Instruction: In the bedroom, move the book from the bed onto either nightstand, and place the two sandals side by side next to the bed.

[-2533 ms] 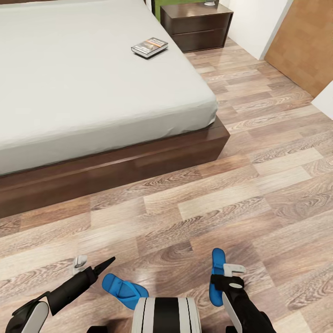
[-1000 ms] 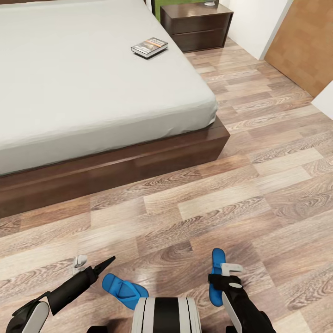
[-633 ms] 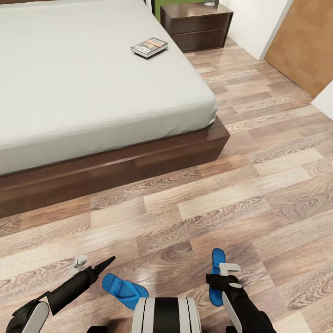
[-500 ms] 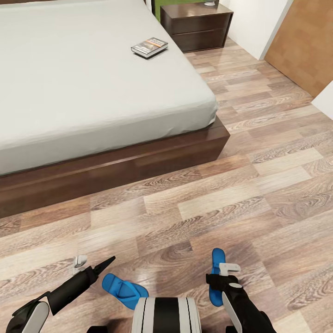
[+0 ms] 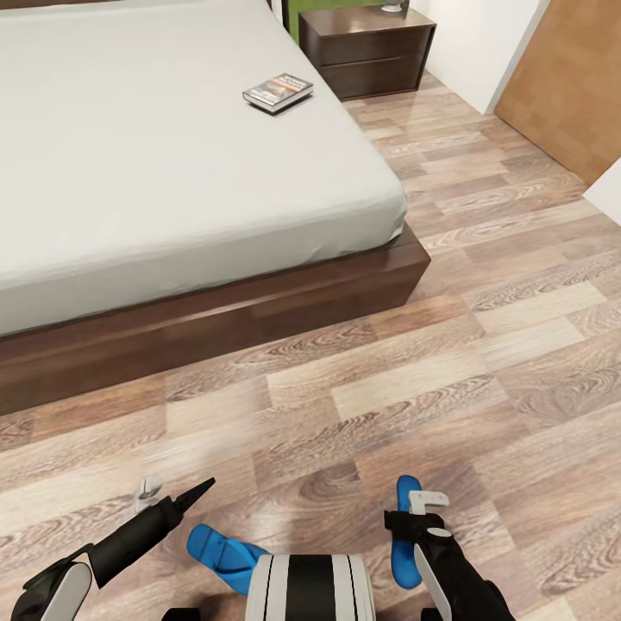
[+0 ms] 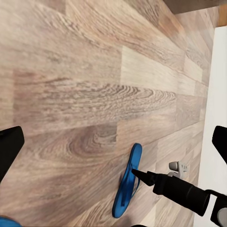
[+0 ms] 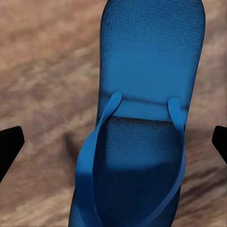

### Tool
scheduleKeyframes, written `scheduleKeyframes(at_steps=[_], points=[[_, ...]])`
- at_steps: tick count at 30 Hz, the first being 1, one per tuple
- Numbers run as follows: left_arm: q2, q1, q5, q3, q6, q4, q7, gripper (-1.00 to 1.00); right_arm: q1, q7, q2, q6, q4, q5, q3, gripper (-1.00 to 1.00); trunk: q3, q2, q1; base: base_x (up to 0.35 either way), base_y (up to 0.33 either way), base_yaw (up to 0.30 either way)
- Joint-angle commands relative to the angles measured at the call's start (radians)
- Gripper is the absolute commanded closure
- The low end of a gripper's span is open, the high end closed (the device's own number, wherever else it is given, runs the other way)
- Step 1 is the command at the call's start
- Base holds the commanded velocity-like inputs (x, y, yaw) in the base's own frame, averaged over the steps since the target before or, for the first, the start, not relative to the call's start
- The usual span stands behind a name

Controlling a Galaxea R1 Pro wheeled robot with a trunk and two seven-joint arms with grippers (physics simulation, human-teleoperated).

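Note:
Two bright blue sandals lie on the wood floor close in front of me. My right gripper (image 5: 417, 509) hovers open just over the right sandal (image 5: 405, 528); in the right wrist view that sandal (image 7: 144, 90) lies between the spread fingertips, straps up. The left sandal (image 5: 219, 547) is beside my open left gripper (image 5: 172, 493), which holds nothing. The left wrist view looks across the floor at the right sandal (image 6: 126, 187) with the right gripper (image 6: 158, 176) above it. The book (image 5: 278, 90) lies near the right edge of the bed (image 5: 172, 172). A dark nightstand (image 5: 366, 47) stands past the bed's far corner.
Open wood-plank floor (image 5: 388, 379) stretches between me and the bed's dark frame (image 5: 216, 319). A brown wood panel (image 5: 565, 78) and a white wall (image 5: 474, 43) close the right side. My white and black trunk (image 5: 310, 588) sits between the sandals.
The whole picture has shifted a little, so the camera moved: bed and sandals sit slightly lower. The right gripper crept a bit left over its sandal. Both grippers stay open.

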Motion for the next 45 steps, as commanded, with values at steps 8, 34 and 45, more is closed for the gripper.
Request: scheduleKeyframes(at_steps=[8, 34, 45], points=[[0.0, 0.0, 0.006, 0.0, 0.008, 0.0, -0.001, -1.0, 0.0, -0.002, 0.001, 0.005, -0.002, -0.001, -0.001, -1.0, -0.001, 0.0, 0.0, 0.013, -0.001, 0.0], [0.0, 0.0, 0.007, 0.0, 0.008, 0.0, -0.001, -1.0, 0.0, -0.002, -0.001, 0.005, -0.003, -0.001, -0.003, -1.0, -0.07, -0.004, 0.008, 0.0, 0.0, 0.0], [0.0, 0.0, 0.007, 0.0, 0.008, 0.0, -0.001, -1.0, 0.0, -0.002, -0.001, 0.005, -0.003, -0.001, -0.003, -1.0, -0.101, -0.006, 0.012, 0.0, 0.0, 0.0]])
